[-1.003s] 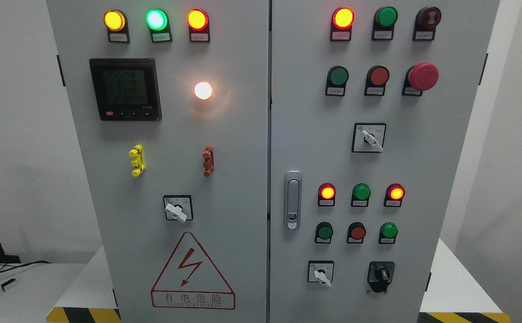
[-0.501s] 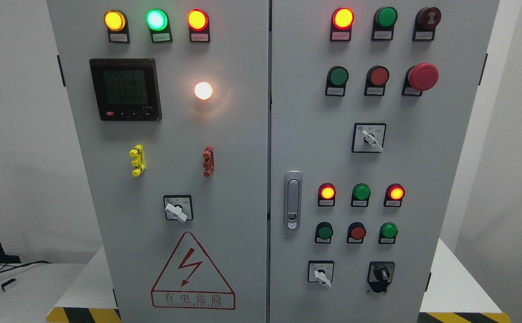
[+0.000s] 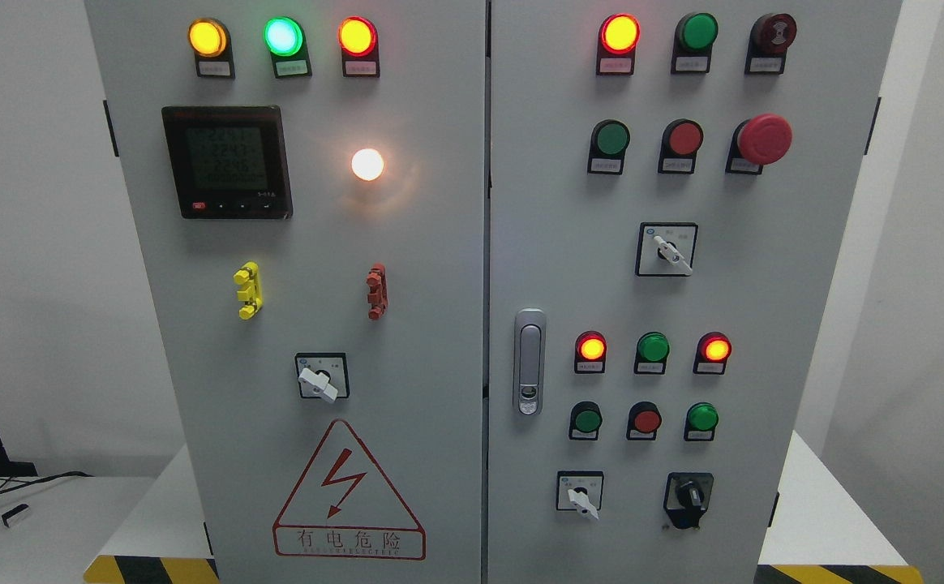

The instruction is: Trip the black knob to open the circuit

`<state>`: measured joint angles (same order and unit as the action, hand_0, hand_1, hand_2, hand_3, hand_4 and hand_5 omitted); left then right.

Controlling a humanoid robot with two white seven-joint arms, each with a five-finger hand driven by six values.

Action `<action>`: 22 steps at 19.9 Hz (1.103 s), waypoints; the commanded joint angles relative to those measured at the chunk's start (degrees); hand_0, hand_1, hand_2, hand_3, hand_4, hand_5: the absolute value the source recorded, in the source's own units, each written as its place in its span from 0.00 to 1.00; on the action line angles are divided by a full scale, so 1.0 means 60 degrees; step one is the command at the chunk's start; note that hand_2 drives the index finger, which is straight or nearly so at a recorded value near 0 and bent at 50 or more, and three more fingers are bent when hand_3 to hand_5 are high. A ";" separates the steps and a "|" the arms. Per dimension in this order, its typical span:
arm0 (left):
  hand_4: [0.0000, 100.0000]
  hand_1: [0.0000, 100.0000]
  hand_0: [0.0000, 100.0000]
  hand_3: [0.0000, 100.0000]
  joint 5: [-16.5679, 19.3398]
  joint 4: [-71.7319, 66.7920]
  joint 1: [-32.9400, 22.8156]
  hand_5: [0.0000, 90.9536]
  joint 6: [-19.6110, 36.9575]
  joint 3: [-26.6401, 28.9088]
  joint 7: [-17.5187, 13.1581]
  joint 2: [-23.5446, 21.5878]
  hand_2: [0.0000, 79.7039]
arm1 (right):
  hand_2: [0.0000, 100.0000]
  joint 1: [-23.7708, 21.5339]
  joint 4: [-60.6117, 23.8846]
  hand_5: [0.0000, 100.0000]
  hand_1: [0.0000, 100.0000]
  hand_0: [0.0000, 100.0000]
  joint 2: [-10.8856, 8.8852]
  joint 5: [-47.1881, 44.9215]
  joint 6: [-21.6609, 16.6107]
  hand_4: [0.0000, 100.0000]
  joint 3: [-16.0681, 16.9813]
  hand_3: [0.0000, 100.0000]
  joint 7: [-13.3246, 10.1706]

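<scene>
Nothing changed across the last second: black knob (image 3: 689, 493) untouched near the cabinet's (image 3: 439, 243) lower right corner, right of a white selector (image 3: 581, 496). No hands in view, so state of the fingers impossible to tell. Lamps lit as before; trip not yet begun.

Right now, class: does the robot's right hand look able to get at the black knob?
Probably yes: the black knob sits uncovered at the lower right of the cabinet door, nothing before it. The hand itself is out of view.
</scene>
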<state>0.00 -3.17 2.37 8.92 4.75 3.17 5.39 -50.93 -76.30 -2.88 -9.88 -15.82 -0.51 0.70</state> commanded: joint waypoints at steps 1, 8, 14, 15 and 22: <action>0.00 0.39 0.12 0.00 0.0293 0.0000 0.0000 0.00 0.0008 0.0000 -0.0002 -0.0004 0.00 | 0.21 -0.1003 -0.4889 0.29 0.30 0.06 -0.0501 -0.0008 -0.0396 0.38 0.0656 0.41 -0.0132; 0.00 0.39 0.12 0.00 0.0293 0.0000 0.0000 0.00 0.0008 0.0000 -0.0002 -0.0004 0.00 | 0.23 -0.1003 -0.5652 0.32 0.33 0.09 -0.0516 -0.0038 -0.0381 0.42 0.1257 0.44 -0.0132; 0.00 0.39 0.12 0.00 0.0293 0.0000 0.0000 0.00 0.0008 0.0000 -0.0002 -0.0004 0.00 | 0.24 -0.0799 -0.6164 0.33 0.33 0.10 -0.0706 -0.0038 -0.0352 0.42 0.1287 0.45 -0.0132; 0.00 0.39 0.12 0.00 0.0293 0.0000 0.0000 0.00 0.0008 0.0000 -0.0002 0.0010 0.00 | 0.23 -0.0668 -0.6267 0.33 0.32 0.10 -0.0837 -0.0052 -0.0337 0.41 0.1316 0.44 -0.0175; 0.00 0.39 0.12 0.00 0.0293 0.0000 0.0000 0.00 0.0008 0.0000 -0.0002 0.0010 0.00 | 0.24 0.1015 -0.6517 0.33 0.32 0.11 -0.1073 -0.0052 0.0363 0.41 0.1799 0.44 -0.0439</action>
<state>0.00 -3.17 2.37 8.92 4.74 3.18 5.39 -51.29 -107.99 -7.27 -10.17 -16.15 6.98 -1.78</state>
